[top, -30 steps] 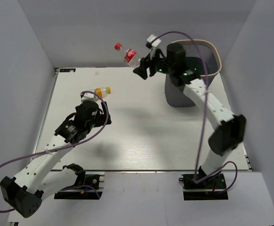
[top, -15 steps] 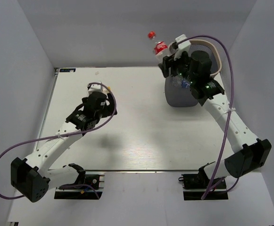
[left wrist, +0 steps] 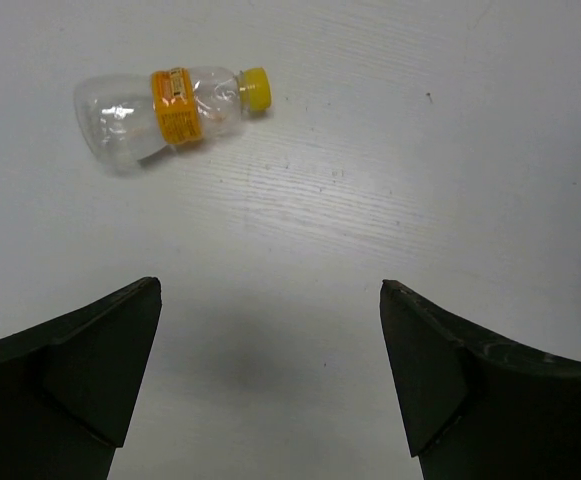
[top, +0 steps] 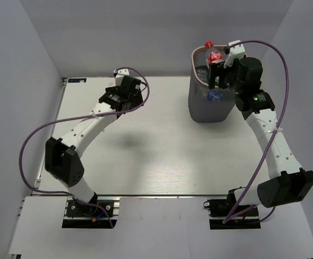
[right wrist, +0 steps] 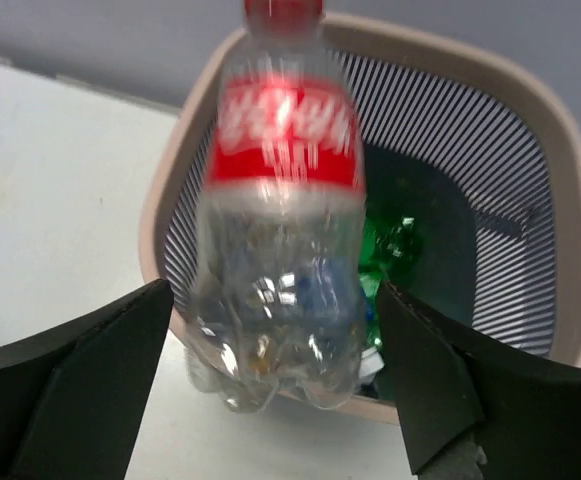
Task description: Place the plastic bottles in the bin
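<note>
Overhead view: the right arm has swung off the white counter (top: 161,145) to the tall dark grey mesh bin with beige rim (top: 199,108). The right claw (top: 219,70) has just let go of the clear, red-labelled plastic bottle with red cap (top: 214,54) over the mouth. The left arm has reached toward the back of the counter. Left wrist view: the left claw (left wrist: 270,300) gapes wide and empty, and a clear bottle with orange label and yellow cap (left wrist: 170,105) lies on its side ahead, untouched. Right wrist view: the jaws stand clear of the blurred bottle on both sides, judged released and dropping, with green bottles (right wrist: 395,240) already inside. The orange-labelled bottle is judged next.
</note>
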`<state>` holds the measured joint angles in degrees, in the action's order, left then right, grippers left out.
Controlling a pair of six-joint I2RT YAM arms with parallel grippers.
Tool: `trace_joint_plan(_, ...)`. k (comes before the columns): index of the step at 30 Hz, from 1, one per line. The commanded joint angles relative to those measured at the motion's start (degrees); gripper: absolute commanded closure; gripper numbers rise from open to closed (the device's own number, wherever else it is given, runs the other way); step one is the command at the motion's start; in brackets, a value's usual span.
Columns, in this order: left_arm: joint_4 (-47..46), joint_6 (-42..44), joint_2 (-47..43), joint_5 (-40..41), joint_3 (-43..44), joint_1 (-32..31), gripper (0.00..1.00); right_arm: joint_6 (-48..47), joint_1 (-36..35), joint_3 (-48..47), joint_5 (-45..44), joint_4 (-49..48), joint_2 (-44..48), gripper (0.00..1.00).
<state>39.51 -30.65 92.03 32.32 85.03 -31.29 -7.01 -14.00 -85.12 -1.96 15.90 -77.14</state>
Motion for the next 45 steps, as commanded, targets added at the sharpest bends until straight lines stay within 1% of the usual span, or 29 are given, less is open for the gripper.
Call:
trace_joint_plan(1,5.8,1.4,4.4,0.2,9.7,2.5,0.00,1.2,2.1,-3.2,5.0,5.9,-1.6,0.10)
trace_joint_plan(2,6.5,5.7,7.3,-0.8,11.4,2.5,0.00,1.4,2.8,-3.1,5.5,5.8,-1.3,0.10)
trace_joint_plan(4,7.5,10.9,9.8,-2.4,15.4,3.9,0.00,1.4,3.7,-3.2,7.2,5.5,-0.5,0.10)
trace_joint_plan(5,6.9,14.2,10.5,-3.3,16.1,3.9,0.00,1.5,4.1,-3.2,7.8,4.9,-0.1,0.10)
trace_joint_plan(6,6.3,20.9,11.1,-5.4,16.1,4.4,0.00,1.6,5.0,-3.3,8.5,4.7,0.8,0.10)
trace_joint_plan(8,4.3,28.2,11.1,-6.9,16.1,4.9,0.00,1.6,5.4,-2.9,9.9,3.9,1.6,0.10)
trace_joint_plan(9,3.7,31.8,11.1,-8.4,16.1,4.9,0.00,1.7,6.4,-1.6,11.6,3.8,3.4,0.12)
trace_joint_plan(10,3.6,37.3,11.7,-8.4,16.6,5.4,0.00,1.8,6.6,-0.8,13.5,3.2,4.1,0.20)
trace_joint_plan(12,5.6,41.8,14.0,-7.9,17.9,5.4,0.00,1.8,7.7,2.7,17.7,2.6,6.4,0.36)
trace_joint_plan(13,6.2,45.1,14.8,-7.9,18.7,6.0,0.00,1.6,7.9,3.6,18.8,2.3,9.0,0.53)
trace_joint_plan(14,6.2,46.5,15.5,-7.9,18.7,6.0,0.01,1.6,8.4,5.6,22.6,2.1,9.8,0.61)
trace_joint_plan(15,6.2,48.0,16.0,-7.9,18.7,6.0,0.01,1.5,8.6,7.1,23.7,2.5,10.4,0.70)
trace_joint_plan(16,6.2,50.8,16.0,-8.9,17.5,6.0,0.01,1.3,9.1,8.8,25.0,2.8,12.7,0.96)
trace_joint_plan(17,5.4,52.2,16.0,-10.0,17.5,6.6,0.03,1.1,9.1,9.6,27.1,3.5,13.6,1.00)
trace_joint_plan(19,4.7,54.8,17.8,-11.1,16.7,7.3,0.04,0.3,9.6,12.7,28.8,4.7,16.7,1.00)
trace_joint_plan(20,4.7,55.6,18.4,-12.8,16.2,8.8,0.04,-0.8,9.7,13.3,30.0,5.3,17.5,1.00)
trace_joint_plan(21,4.1,56.1,19.2,-12.8,16.2,9.3,0.05,-2.0,9.7,14.2,30.8,7.0,19.1,1.00)
trace_joint_plan(23,3.5,56.8,21.6,-12.8,16.7,10.4,0.06,-4.7,10.0,17.0,31.2,8.0,21.7,1.00)
trace_joint_plan(27,2.2,59.4,25.5,-13.9,19.8,12.6,0.06,-7.0,10.2,21.6,31.0,13.2,26.4,1.00)
trace_joint_plan(31,1.0,60.6,28.5,-15.7,21.0,14.8,0.06,-5.0,10.2,25.2,29.5,17.4,29.2,1.00)
trace_joint_plan(35,-0.9,61.8,30.8,-17.3,19.4,15.5,0.07,-2.8,10.2,29.1,29.6,18.1,31.7,1.00)
trace_joint_plan(39,-0.9,61.8,34.0,-19.4,22.4,16.1,0.07,-2.6,10.1,31.2,30.3,18.8,32.2,1.00)
trace_joint_plan(43,-0.9,61.8,36.1,-21.1,23.1,16.7,0.07,-1.9,10.0,31.5,30.3,18.6,32.1,1.00)
trace_joint_plan(44,-0.9,61.8,36.6,-22.1,22.5,17.3,0.11,-1.3,10.0,31.4,30.8,18.3,32.0,0.96)
trace_joint_plan(45,-0.9,61.8,37.5,-22.1,22.5,17.3,0.11,-1.2,10.0,31.3,30.9,18.1,32.0,0.92)
